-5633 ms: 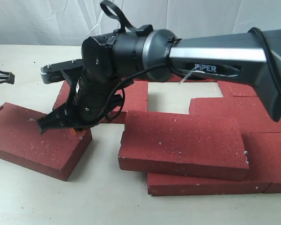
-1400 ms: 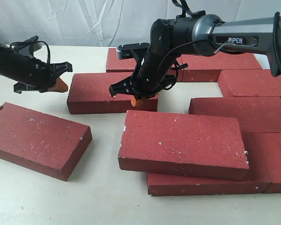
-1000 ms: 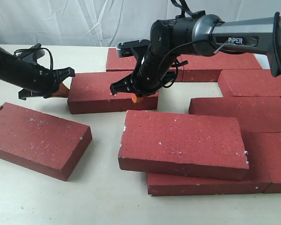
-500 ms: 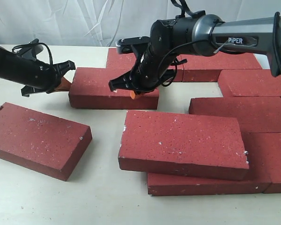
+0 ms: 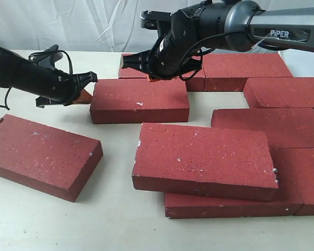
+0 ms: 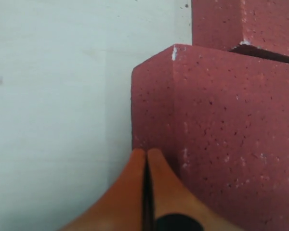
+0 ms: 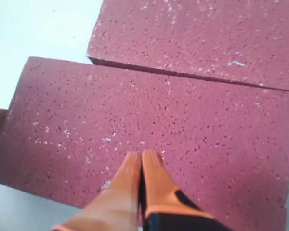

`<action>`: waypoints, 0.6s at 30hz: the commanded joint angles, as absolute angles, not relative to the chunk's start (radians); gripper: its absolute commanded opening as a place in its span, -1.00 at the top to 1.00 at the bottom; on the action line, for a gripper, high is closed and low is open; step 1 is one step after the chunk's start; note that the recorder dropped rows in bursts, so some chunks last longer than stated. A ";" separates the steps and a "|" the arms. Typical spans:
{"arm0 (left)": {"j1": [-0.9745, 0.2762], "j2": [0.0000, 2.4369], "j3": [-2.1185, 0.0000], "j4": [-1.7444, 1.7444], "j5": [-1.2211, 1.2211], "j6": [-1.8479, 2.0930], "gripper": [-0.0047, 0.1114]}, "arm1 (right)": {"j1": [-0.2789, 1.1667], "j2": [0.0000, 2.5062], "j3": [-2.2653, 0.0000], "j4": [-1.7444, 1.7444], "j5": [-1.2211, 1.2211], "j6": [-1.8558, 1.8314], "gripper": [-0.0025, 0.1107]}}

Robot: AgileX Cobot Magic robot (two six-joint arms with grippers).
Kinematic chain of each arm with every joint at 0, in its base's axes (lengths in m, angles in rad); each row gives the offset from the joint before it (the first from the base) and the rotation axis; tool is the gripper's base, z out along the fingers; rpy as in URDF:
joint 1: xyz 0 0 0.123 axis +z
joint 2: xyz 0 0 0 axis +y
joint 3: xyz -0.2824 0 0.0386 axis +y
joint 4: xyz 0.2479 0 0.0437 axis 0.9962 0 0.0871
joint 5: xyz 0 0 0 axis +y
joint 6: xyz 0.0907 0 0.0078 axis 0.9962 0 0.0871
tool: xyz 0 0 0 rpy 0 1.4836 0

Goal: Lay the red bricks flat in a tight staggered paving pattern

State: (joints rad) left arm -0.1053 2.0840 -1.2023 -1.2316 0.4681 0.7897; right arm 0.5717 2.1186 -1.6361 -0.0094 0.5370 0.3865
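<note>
closed left gripper (image 5: 85, 95) touching brick (image 5: 140, 99) end

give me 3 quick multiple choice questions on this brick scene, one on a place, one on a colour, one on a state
1. Where is the left gripper?
A) at the left short end of the middle brick
B) inside a box
C) out of every view

2. What colour are the right gripper's fingertips?
A) blue
B) orange
C) white

3. How does the left gripper stand?
A) wide open
B) shut on a brick
C) shut, holding nothing

Answers:
1 A: in the left wrist view its tip meets that brick's end face.
2 B: the right wrist view shows both of them orange.
3 C: its fingertips press together with nothing between them.
</note>
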 commanded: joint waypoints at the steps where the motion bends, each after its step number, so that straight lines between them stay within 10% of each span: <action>1: -0.136 2.088 -1.208 -1.221 0.428 0.797 0.92 | 0.570 2.111 -1.640 -0.062 0.546 0.423 0.97; 18: -0.224 2.088 -1.208 -1.310 0.314 0.797 0.92 | 0.570 2.111 -1.640 -0.077 0.612 0.423 0.97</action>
State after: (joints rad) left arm -0.2189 2.0857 -1.2023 -1.2755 0.3324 0.7939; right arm 0.5717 2.1186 -1.6361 -0.0660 0.6077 0.4231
